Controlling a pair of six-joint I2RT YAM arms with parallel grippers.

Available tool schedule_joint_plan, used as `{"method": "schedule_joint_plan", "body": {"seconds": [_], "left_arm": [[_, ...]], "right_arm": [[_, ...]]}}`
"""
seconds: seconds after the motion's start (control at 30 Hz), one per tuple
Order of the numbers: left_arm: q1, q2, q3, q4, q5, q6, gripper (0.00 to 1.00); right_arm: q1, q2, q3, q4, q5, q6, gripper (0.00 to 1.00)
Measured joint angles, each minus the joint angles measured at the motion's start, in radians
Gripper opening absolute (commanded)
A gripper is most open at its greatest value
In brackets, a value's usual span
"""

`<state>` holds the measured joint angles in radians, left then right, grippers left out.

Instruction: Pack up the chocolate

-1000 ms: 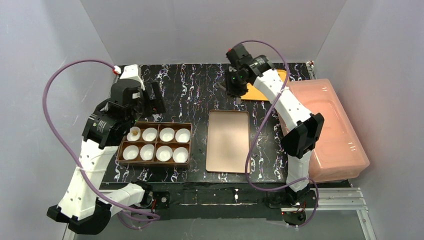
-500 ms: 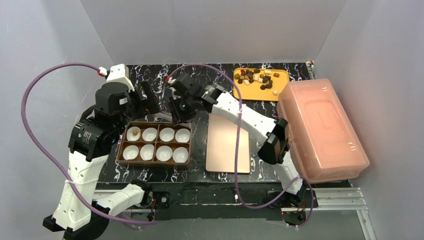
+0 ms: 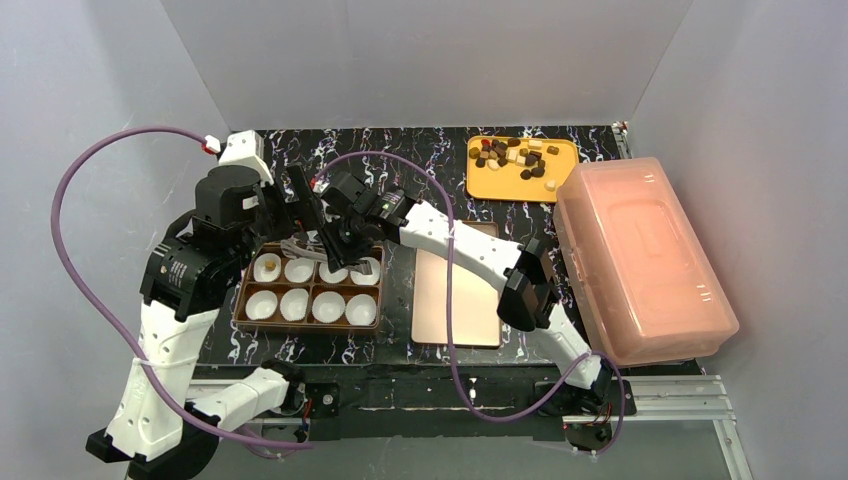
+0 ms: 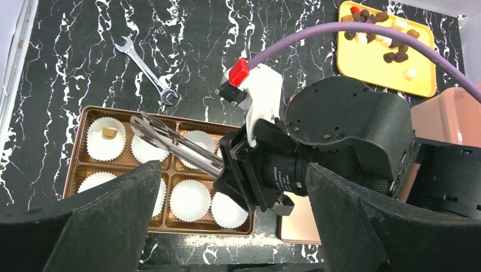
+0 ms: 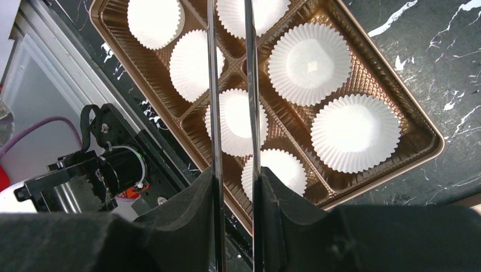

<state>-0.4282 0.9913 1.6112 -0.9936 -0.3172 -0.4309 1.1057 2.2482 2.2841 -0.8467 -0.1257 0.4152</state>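
One of eight paper cups (image 3: 328, 306) in the brown box (image 3: 241, 300) is filled: a tan chunk (image 4: 109, 132) sits in the cup at the box's upper left. The rest of the chocolate (image 3: 515, 158) lies heaped on the yellow tray (image 3: 500, 188), upper right of the top view, well apart from the box.

Right gripper (image 5: 233, 182): jaws clamped on metal tongs (image 4: 176, 143), blades held narrow, tips over the upper row of cups just right of the filled one. Chunk between the tips? Cannot tell; they run off the top edge of the right wrist view and are too small from above.

Left gripper (image 3: 290, 208): jaws spread wide, holding nothing, hovering by the box's upper-left corner.

Step in hand, by my judgement: delivery to the second cup. The next move calls for lowering the tips into that cup and easing the squeeze, clear of the left fingers nearby. The copper lid (image 3: 457, 290) lies right of the box, not yet fitted.
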Motion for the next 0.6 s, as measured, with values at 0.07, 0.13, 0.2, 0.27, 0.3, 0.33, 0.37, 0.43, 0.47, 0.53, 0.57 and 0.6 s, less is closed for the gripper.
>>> {"method": "schedule_joint_plan", "body": {"seconds": [0.07,0.13,0.2,0.27,0.3,0.33,0.37,0.43,0.47,0.53,0.57,0.6], "left_arm": [[0.0,0.0,-0.005,0.0,0.003,0.0,0.99],[0.0,0.0,-0.01,0.001,0.005,0.0,0.99],[0.0,0.0,-0.013,0.002,0.006,0.0,0.99],[0.0,0.0,-0.014,0.002,0.008,0.0,1.0],[0.0,0.0,-0.014,0.002,0.009,0.0,1.0],[0.0,0.0,-0.014,0.002,0.01,0.001,0.99],[0.0,0.0,-0.014,0.002,0.01,0.001,0.99],[0.0,0.0,-0.015,0.004,0.011,0.001,0.99],[0.0,0.0,-0.015,0.006,0.011,0.001,0.99],[0.0,0.0,-0.015,0.008,0.013,0.001,1.0],[0.0,0.0,-0.015,0.01,0.014,0.001,1.0],[0.0,0.0,-0.015,0.012,0.014,0.001,1.0]], "right_arm": [[-0.003,0.005,0.0,0.007,0.0,-0.001,0.35],[-0.004,0.013,0.003,0.011,0.0,-0.001,0.36],[-0.004,0.026,0.007,0.013,0.0,-0.002,0.37],[-0.004,0.038,0.01,0.013,-0.001,-0.002,0.37],[-0.003,0.043,0.01,0.012,0.0,-0.003,0.38],[-0.003,0.047,0.01,0.012,0.0,-0.003,0.39],[-0.002,0.049,0.01,0.012,0.0,-0.003,0.41],[-0.001,0.05,0.01,0.011,0.0,-0.004,0.44],[0.0,0.05,0.011,0.011,0.003,-0.004,0.46],[0.002,0.05,0.011,0.012,0.006,-0.006,0.49],[0.002,0.05,0.011,0.011,0.008,-0.008,0.49],[0.003,0.05,0.011,0.011,0.01,-0.008,0.5]]}}
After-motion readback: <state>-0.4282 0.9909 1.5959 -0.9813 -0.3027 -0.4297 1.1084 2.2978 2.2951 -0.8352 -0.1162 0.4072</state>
